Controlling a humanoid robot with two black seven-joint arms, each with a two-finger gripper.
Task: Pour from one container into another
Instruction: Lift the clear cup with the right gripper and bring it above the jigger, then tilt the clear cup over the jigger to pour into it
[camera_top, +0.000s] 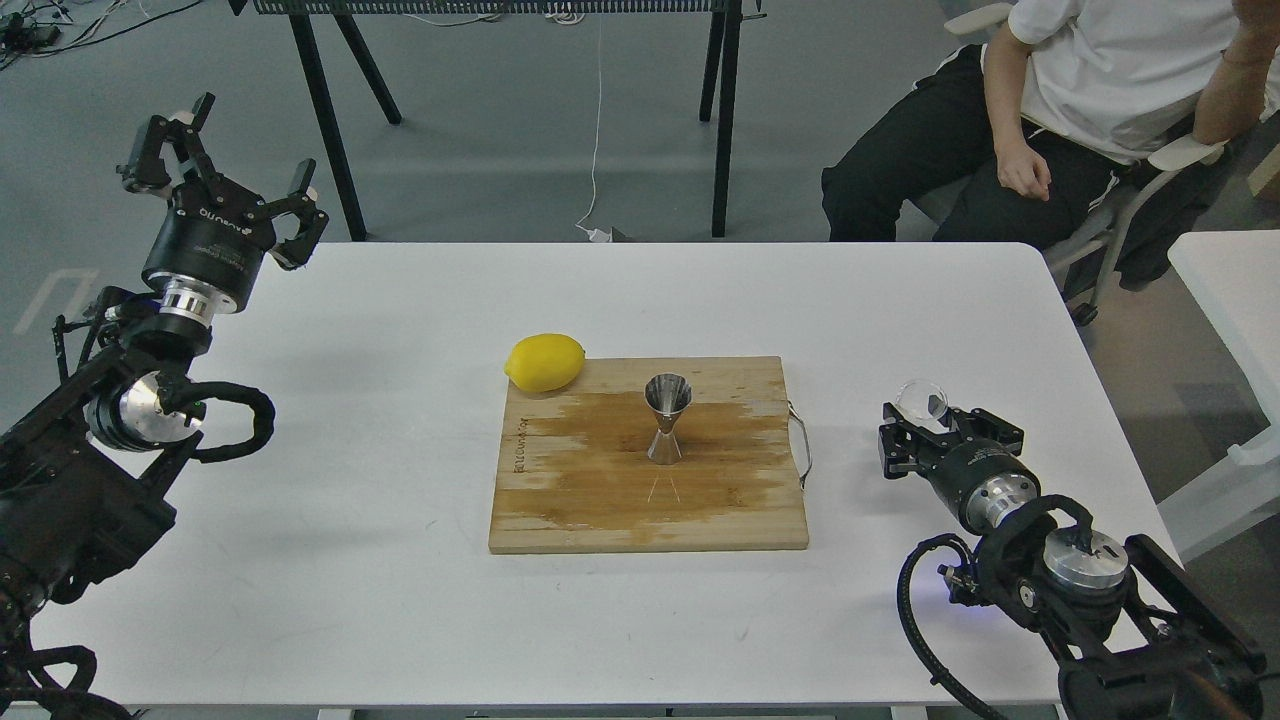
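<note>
My right gripper (925, 425) is low over the tabletop (400, 600) with the cup (922, 400) between its fingers, though whether they grip it I cannot tell, well right of the jigger (666, 418) upright on the board (600, 500), while my left fingers (303, 185) are spread wide, empty.

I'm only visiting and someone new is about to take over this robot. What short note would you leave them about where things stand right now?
Left tool: open, empty, raised over the table's far left corner.
Right tool: at the glass cup on the right of the white table; the view does not settle whether it has closed on it.
Jigger: upright in the middle of the wooden board, whose surface looks wet-stained. Lemon at the board's far left corner.
Done: the right arm has reached the cup.
Left: bring the cup to the jigger and pour.
</note>
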